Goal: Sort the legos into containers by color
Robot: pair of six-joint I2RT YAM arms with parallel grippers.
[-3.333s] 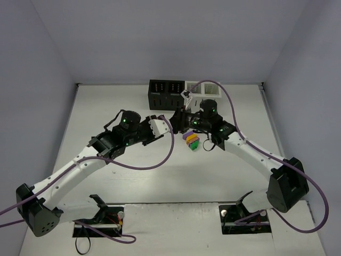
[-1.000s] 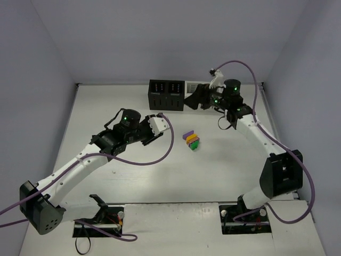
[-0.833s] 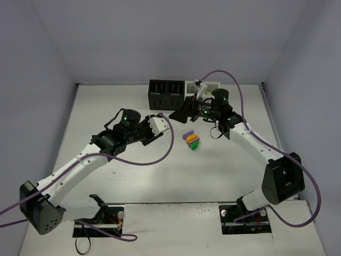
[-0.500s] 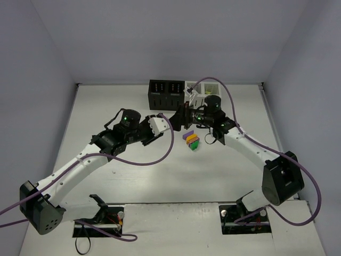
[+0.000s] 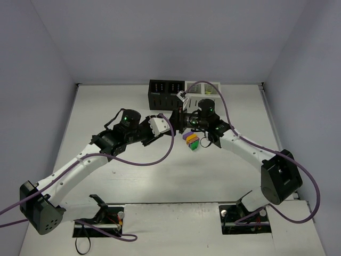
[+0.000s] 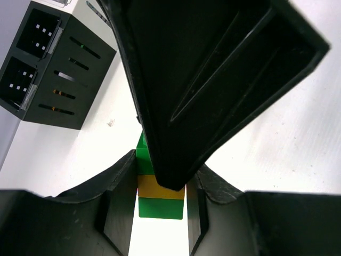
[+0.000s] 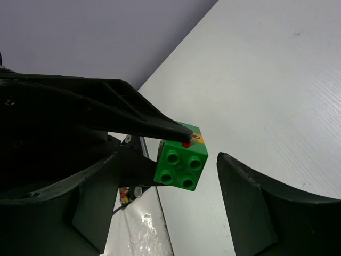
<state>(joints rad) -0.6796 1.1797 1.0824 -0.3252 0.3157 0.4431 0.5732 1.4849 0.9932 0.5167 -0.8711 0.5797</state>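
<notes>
We see glossy, hard-edged plastic bricks against matte black jaws and a white, faintly grained worktop. The left arm reaches diagonally from its near-left base toward the middle. The left gripper has its jaws clamped on a short stack of green, orange-yellow and green, whose long axis runs out along the fingers toward the right.

Its end brick is square with four round studs that face the right wrist camera. The right arm bends in from the near right, its wrist turned leftward. The right gripper has its jaws spread either side of that studded end, clear of it.

A second clump of purple, orange-yellow and green lies on the worktop just near of the two grippers. The bins are slotted square boxes, black on the left and white on the right. They stand at the far edge behind the right wrist.
</notes>
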